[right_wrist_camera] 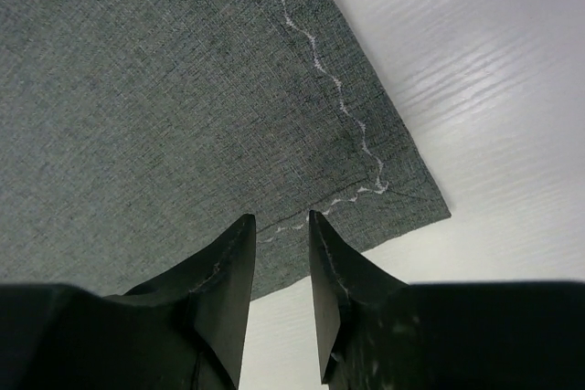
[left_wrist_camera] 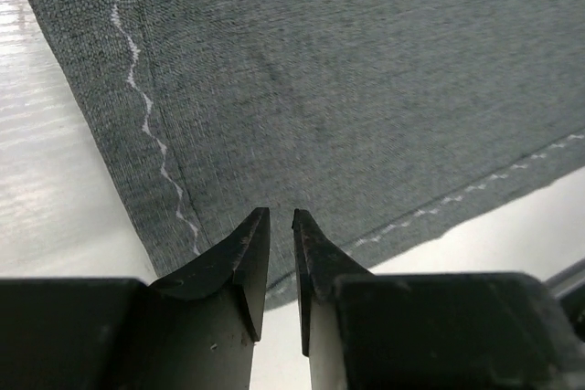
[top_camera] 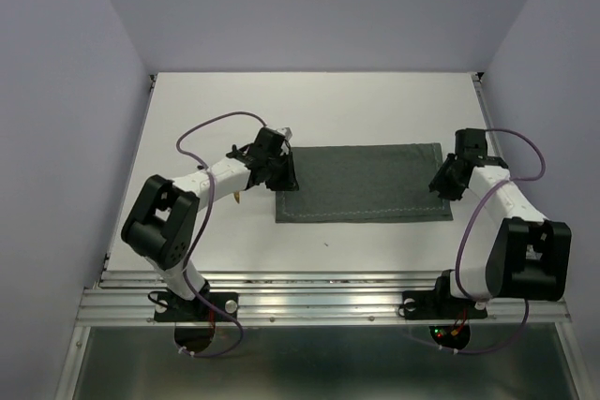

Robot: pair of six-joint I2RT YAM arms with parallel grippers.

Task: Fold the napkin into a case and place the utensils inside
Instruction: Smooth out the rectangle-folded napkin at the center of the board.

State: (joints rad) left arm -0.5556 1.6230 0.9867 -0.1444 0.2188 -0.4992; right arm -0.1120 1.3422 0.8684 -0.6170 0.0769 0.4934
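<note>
From above, you see the napkin (top_camera: 361, 183) lying flat, a dark grey-green rectangle on the tabletop (top_camera: 375, 110) between both bent arms. In the left wrist view, your left pincer (left_wrist_camera: 281, 216) is narrowly open over the napkin's stitched corner and holds nothing. In the right wrist view, your right pincer (right_wrist_camera: 281, 218) is likewise narrowly open and holds nothing, above the hem.

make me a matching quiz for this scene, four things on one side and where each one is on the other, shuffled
1 napkin
2 left gripper
3 right gripper
4 gold utensil

a at the napkin's right edge
b spread flat on the table
c on the table beside the left arm
d at the napkin's left edge

Pairs: 1-b, 2-d, 3-a, 4-c
</note>
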